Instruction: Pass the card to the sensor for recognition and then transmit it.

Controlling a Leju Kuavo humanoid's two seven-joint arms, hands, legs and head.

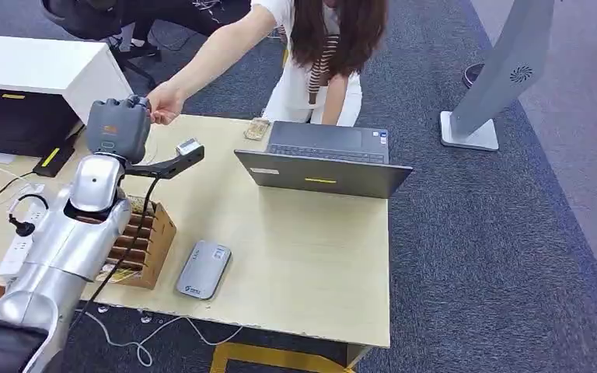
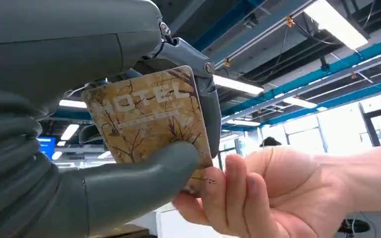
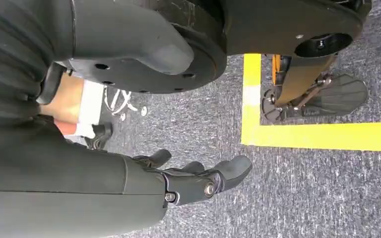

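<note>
My left hand (image 1: 118, 128) is raised over the far left part of the table. In the left wrist view it (image 2: 99, 163) pinches a brown patterned hotel card (image 2: 149, 114) between thumb and fingers. A person's hand (image 1: 163, 102) reaches across from behind the table and touches the card's lower edge with its fingers (image 2: 238, 193). The grey card sensor (image 1: 203, 269) lies flat near the table's front edge. My right hand (image 3: 188, 181) hangs beside my body above the carpet, its fingers slightly apart and holding nothing.
An open dark laptop (image 1: 322, 163) stands at the table's back right. A cardboard card holder (image 1: 144, 245) sits by my left arm, with a power strip (image 1: 19, 233) to the left. Another card (image 1: 257, 128) lies just left of the laptop. A grey kiosk base (image 1: 470, 128) stands on the carpet at right.
</note>
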